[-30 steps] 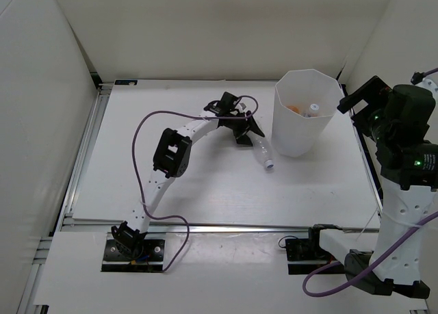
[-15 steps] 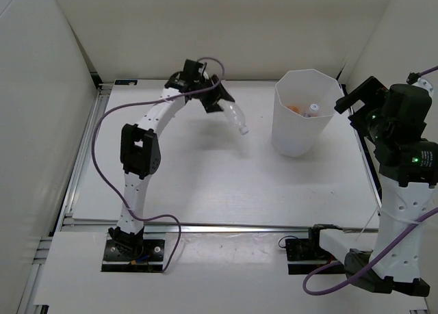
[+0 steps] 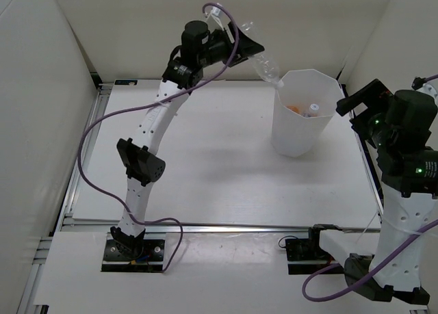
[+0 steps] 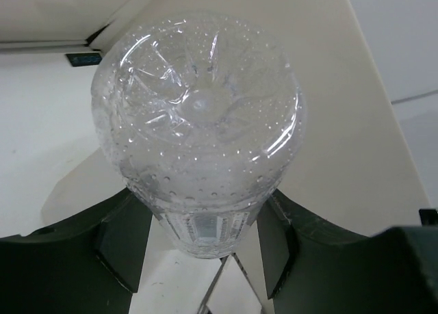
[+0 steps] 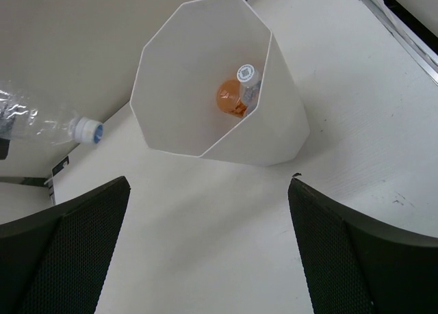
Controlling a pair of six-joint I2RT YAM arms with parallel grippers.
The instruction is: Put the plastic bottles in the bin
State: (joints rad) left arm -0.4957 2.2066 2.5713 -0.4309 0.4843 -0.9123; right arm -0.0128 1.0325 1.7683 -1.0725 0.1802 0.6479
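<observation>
My left gripper is shut on a clear plastic bottle, held high in the air just left of the bin. The bottle tilts down to the right, and its cap is close to the bin's left rim. The left wrist view shows the bottle's ribbed base between both fingers. The tall white faceted bin holds an orange bottle and a clear bottle with a white cap. My right gripper is open and empty, hovering right of the bin.
An aluminium rail runs along the table's near edge and another along its left side. White walls close in the back and both sides. A purple cable loops off the left arm.
The left arm has lifted the clear bottle off the table beside the bin, swung it up and then right to the bin's rim. The right arm has barely moved.
</observation>
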